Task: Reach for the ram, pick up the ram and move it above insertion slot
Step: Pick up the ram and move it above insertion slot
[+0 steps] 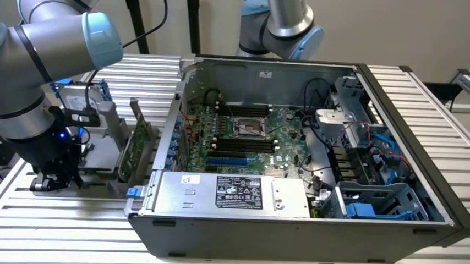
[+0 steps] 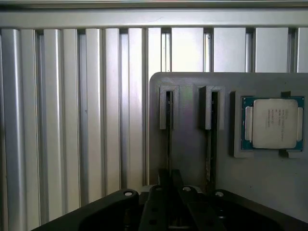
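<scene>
One arm carries the gripper [image 1: 53, 179], which hangs low over a grey holder [image 1: 99, 165] on the slatted metal table [image 1: 74, 231]. This is at the exterior view's left, just beside one open computer case [image 1: 294, 236]. A second arm [image 1: 283, 25] stands behind the case. Between the holder and the case, one wide green expansion card [image 1: 136, 151] stands upright. Inside the case lies one motherboard [image 1: 250, 137] with long black memory slots [image 1: 242, 144].

From the exterior view comes the wider setting: the case, both arms and the card. The wrist view gives the detail of the holder [image 2: 187, 144]. It has two narrow slots, and a thin stick stands on edge in each of them, so there are two sticks. One processor chip [image 2: 274, 122] lies in a recess beside them.

The ram [image 2: 168, 130] sits in its holder slot, well apart from the motherboard. The gripper [image 2: 169, 175] is at the ram's near end, with its fingers [image 2: 162, 183] pressed close together on both sides of the thin edge, pinching it. The other stick [image 2: 210, 139] is free.
</scene>
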Available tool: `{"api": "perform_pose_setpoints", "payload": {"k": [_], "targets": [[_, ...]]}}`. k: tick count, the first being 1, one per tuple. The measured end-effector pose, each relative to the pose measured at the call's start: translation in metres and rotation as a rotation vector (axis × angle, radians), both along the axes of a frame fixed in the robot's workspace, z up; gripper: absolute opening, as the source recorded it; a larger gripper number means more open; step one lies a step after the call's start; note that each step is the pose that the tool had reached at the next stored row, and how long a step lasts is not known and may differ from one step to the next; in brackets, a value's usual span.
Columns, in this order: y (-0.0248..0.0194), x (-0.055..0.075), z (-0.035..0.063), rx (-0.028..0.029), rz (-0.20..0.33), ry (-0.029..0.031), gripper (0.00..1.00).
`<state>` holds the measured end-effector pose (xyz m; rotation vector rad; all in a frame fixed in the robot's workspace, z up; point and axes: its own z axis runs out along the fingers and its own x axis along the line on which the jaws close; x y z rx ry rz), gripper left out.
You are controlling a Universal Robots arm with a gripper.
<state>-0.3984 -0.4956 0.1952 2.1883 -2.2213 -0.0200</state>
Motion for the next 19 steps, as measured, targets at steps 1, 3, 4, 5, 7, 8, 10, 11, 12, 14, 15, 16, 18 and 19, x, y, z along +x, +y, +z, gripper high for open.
{"api": "perform_pose_setpoints", "payload": {"k": [1, 3, 4, 5, 7, 8, 10, 11, 12, 14, 15, 16, 18, 19], "targets": [[0.0, 0.0, 0.0, 0.0, 0.0, 0.0, 0.14], [0.0, 0.0, 0.0, 0.0, 0.0, 0.0, 0.14], [0.0, 0.0, 0.0, 0.0, 0.0, 0.0, 0.13], [0.0, 0.0, 0.0, 0.0, 0.0, 0.0, 0.13], [-0.0004, 0.0, 0.0, 0.0, 0.0, 0.0, 0.13], [-0.0008, 0.0, 0.0, 0.0, 0.0, 0.0, 0.13], [-0.0021, 0.0, 0.0, 0.0, 0.0, 0.0002, 0.13], [-0.0029, 0.0, 0.0, -0.0001, 0.0, 0.0004, 0.13], [-0.0034, 0.0, 0.0, -0.0001, 0.0, 0.0005, 0.13], [-0.0044, 0.0, 0.0, 0.0, 0.0, 0.0007, 0.13], [-0.0049, 0.0, 0.0, 0.0, 0.0, 0.0009, 0.13], [-0.0055, 0.0, 0.0, 0.0, 0.0, 0.0009, 0.13], [-0.0071, 0.0, 0.0, 0.0, 0.0, 0.0012, 0.13], [-0.0078, 0.0, 0.0, 0.0, 0.0, 0.0012, 0.13]]}}
